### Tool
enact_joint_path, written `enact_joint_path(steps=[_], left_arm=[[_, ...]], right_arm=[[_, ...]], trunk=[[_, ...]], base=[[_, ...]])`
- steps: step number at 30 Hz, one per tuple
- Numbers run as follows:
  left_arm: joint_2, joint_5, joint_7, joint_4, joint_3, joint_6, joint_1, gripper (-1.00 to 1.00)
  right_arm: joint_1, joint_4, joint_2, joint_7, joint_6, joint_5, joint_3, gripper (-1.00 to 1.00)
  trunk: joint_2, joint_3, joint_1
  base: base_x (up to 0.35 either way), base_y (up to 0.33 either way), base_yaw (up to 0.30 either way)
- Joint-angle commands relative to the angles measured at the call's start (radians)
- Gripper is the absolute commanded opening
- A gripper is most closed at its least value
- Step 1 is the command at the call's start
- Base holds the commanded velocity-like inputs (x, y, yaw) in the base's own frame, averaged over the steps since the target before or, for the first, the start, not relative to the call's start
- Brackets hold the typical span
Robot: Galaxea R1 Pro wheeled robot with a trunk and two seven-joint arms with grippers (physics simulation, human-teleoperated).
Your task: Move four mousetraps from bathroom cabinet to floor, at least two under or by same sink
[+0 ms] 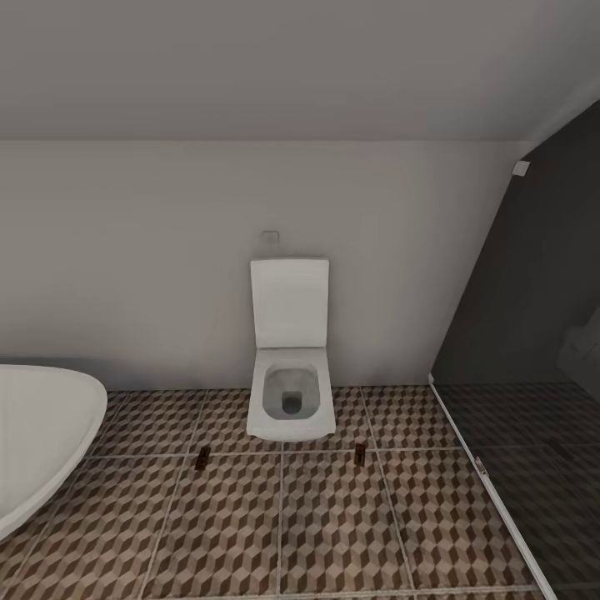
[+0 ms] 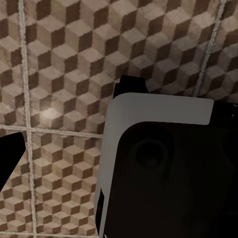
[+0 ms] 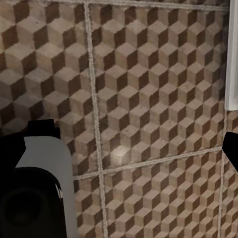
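Observation:
Two mousetraps lie on the bathroom floor [image 1: 325, 525] in the head view, one [image 1: 202, 457] left of the white toilet's front and one [image 1: 360, 453] right of it, both near a grout line. The cabinet and the sink are out of view. Each wrist view looks down on the patterned floor tiles. My left gripper [image 2: 119, 153] has a dark finger [image 2: 10, 158] at the frame's edge, and a grey and black part of the robot [image 2: 158, 168] lies to its right. My right gripper [image 3: 124, 148] has a finger [image 3: 231, 148] at the opposite edge. Nothing sits between either pair.
A white square toilet [image 1: 291, 367] with its lid up stands against the back wall. The white bathtub's rim [image 1: 50, 433] fills the left. A dark glass shower screen [image 1: 533, 333] with a pale sill [image 1: 500, 500] closes off the right.

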Motion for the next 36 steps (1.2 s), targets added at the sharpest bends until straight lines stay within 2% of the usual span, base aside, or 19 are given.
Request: enact_joint_path(steps=[1, 36], left_arm=[[0.0, 0.011, -0.004, -0.002, -0.008, -0.003, -0.002, 1.0], [0.001, 0.011, -0.004, -0.002, -0.008, -0.003, -0.002, 1.0]], right_arm=[[-0.001, 0.004, 0.0, 0.0, -0.007, -0.009, 0.008, 1.0], [-0.001, 0.004, 0.001, 0.0, -0.007, -0.009, 0.008, 1.0]], trunk=[[-0.001, -0.001, 0.0], [-0.001, -0.001, 0.0]], base=[[0.0, 0.0, 0.0], [0.0, 0.0, 0.0]])
